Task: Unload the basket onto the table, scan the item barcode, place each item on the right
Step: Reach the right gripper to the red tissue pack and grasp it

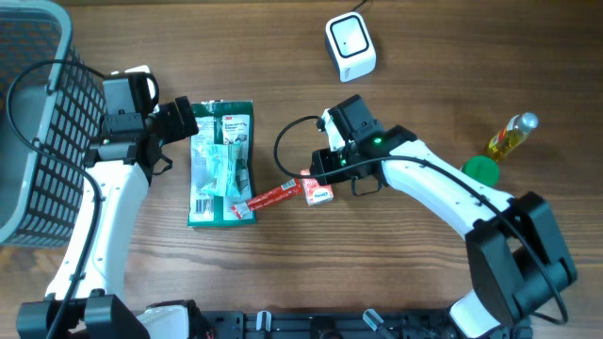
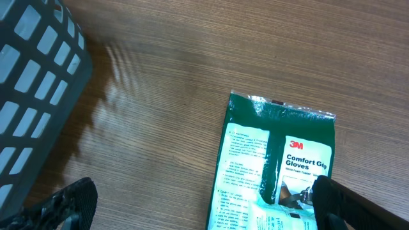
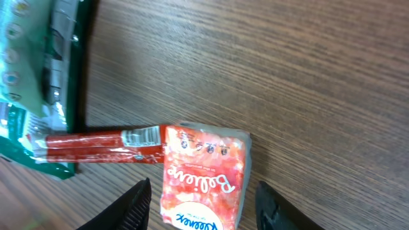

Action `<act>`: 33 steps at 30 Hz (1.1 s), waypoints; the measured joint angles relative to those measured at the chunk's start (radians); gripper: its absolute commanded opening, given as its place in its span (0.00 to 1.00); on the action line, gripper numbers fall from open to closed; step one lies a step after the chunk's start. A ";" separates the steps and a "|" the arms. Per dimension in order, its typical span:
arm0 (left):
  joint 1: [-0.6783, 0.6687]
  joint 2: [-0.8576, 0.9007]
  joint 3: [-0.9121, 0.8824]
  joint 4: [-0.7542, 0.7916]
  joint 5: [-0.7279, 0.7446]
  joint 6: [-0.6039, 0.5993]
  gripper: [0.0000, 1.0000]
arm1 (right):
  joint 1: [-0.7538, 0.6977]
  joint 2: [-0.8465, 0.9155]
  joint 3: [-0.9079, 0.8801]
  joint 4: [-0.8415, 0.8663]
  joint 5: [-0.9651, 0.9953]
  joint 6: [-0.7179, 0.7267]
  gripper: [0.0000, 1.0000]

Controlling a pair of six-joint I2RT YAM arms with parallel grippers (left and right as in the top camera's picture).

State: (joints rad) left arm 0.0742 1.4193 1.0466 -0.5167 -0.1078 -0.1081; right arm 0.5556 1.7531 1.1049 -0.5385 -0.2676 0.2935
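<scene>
**Readable print on the table**

On the green glove pack (image 2: pixel 275 166): red "3M" logo, then white "Comfort Gri…" with "Gloves" beneath it, the first line cut off by the pack's edge. Fine print on its white panel too small to read.

On the red packet (image 3: pixel 204 176): white cursive, upside down, perhaps "Believe".

On the red stick pack (image 3: pixel 96 145): white label, illegible.

glove pack (image 2: pixel 275 166): bottom cut off | red pouch (image 3: pixel 204 179): lower edge cut off
</scene>
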 measured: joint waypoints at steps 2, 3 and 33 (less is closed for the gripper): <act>0.000 0.000 0.000 0.000 0.000 0.000 1.00 | 0.000 0.016 -0.003 -0.002 0.000 0.000 0.44; 0.000 0.000 0.000 0.000 0.000 0.000 1.00 | 0.000 0.021 -0.003 -0.005 0.000 0.001 0.43; 0.000 0.000 0.000 0.000 0.000 0.000 1.00 | 0.000 0.091 -0.005 -0.048 0.000 0.126 0.41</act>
State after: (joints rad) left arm 0.0742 1.4193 1.0466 -0.5167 -0.1078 -0.1085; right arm 0.5556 1.8442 1.1000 -0.5865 -0.2676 0.4194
